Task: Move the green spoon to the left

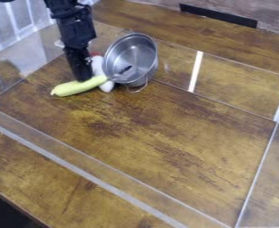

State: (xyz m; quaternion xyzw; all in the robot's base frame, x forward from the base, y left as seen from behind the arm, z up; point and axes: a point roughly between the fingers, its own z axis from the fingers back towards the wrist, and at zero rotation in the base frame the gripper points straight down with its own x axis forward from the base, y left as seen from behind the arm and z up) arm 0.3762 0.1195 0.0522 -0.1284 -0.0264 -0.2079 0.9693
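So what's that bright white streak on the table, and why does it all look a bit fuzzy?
In the camera view, the streak is glare on a clear wall around the table; the pot also shines; the picture is small and soft, so the spoon lacks detail.
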